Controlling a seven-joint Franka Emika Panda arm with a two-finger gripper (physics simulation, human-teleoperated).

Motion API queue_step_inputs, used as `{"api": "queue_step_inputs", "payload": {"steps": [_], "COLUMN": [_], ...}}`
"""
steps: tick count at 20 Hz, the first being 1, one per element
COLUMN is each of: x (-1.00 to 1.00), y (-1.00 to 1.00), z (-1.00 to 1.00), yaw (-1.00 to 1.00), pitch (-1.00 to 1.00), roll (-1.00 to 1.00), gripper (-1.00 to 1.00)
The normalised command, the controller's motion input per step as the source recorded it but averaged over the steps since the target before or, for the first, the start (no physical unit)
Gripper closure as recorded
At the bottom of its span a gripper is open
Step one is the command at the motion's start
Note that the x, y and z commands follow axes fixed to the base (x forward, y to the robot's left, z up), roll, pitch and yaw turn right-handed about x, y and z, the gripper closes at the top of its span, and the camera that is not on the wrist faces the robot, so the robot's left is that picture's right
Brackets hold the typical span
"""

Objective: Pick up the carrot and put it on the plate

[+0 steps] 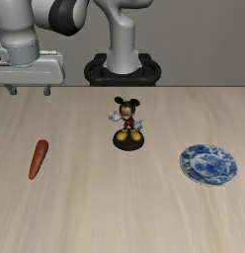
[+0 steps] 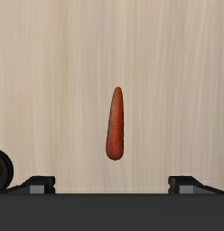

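The carrot lies on the table at the exterior view's left of the toy mouse, opposite the plate, and the gripper hangs over it, fingers wide, likely to straddle its narrow width.

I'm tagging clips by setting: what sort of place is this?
Probably a simulated tabletop test bench rather than a kitchen: a wooden table before a plain grey wall, with an odd mix of carrot, toy mouse and plate.
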Motion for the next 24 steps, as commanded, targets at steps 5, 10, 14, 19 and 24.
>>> {"api": "queue_step_inputs", "payload": {"steps": [5, 10, 14, 19, 24], "x": [0.00, 0.00, 0.00, 0.00, 0.00], "y": [0.00, 0.00, 0.00, 0.00, 0.00], "z": [-1.00, -1.00, -1.00, -1.00, 0.00], "yaw": [0.00, 0.00, 0.00, 0.00, 0.00], "pitch": [0.00, 0.00, 0.00, 0.00, 0.00], "roll": [0.00, 0.00, 0.00, 0.00, 0.00], "gripper": [-1.00, -1.00, -1.00, -1.00, 1.00]}}
